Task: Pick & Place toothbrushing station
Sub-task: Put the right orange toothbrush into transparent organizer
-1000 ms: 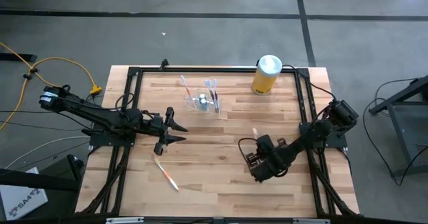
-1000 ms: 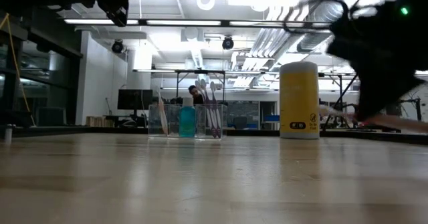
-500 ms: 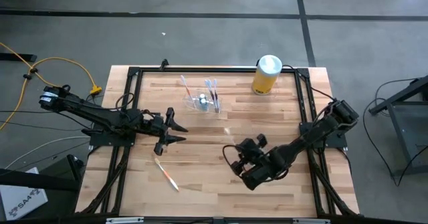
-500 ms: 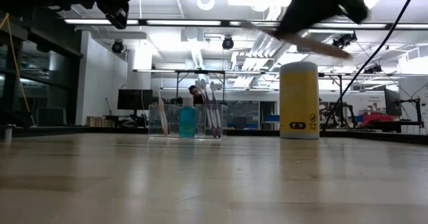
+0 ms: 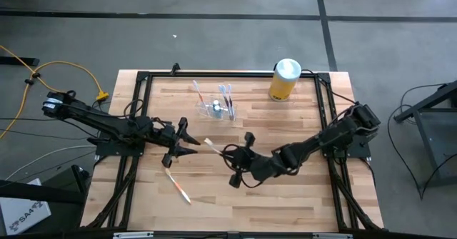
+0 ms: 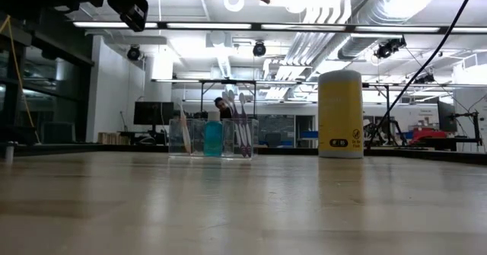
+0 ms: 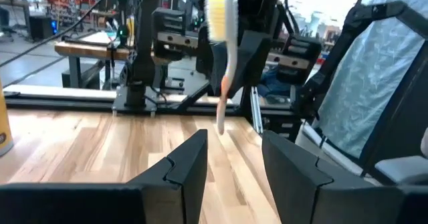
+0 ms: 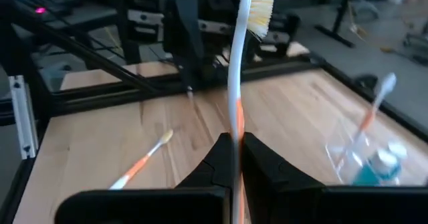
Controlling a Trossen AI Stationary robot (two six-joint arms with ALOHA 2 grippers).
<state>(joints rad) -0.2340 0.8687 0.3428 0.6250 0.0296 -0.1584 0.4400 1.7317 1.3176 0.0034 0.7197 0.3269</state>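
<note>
Orange-and-white plastic marks the spare toothbrush [image 5: 178,187] lying flat on the near-left part of the wooden table [image 5: 235,203], untouched and apart from both arms.

Right gripper [image 5: 230,155]: stretched from the right edge toward table centre, raised off the wood, fingers clamped narrowly on the lower handle of a held toothbrush [image 8: 237,70]. The brush stands out from the fingers with its bristled head farthest from them, and in the high view its head points left toward the other arm.

Left gripper [image 5: 194,142]: reaches in from the left at mid-depth, fingers spread apart with nothing between them. In its wrist view the held brush hangs just beyond the fingertips, facing the gap. Judgement: the pose suits either a handover or waiting; which one cannot be told.

Toothbrushing station [image 5: 216,109]: clear holder standing upright at far centre, well apart from both grippers, with a blue bottle [image 6: 213,137] and several brushes standing in it. A yellow canister [image 5: 285,79] stands to its right near the far edge.

Handling assessment, as judgement: the holder looks thin-walled, light, rigid and smooth, so likely slippery and easily tipped by its tall contents. A grip across one wall at the rim, or low on the body, with modest squeeze seems safest. Wall thickness cannot be told.
</note>
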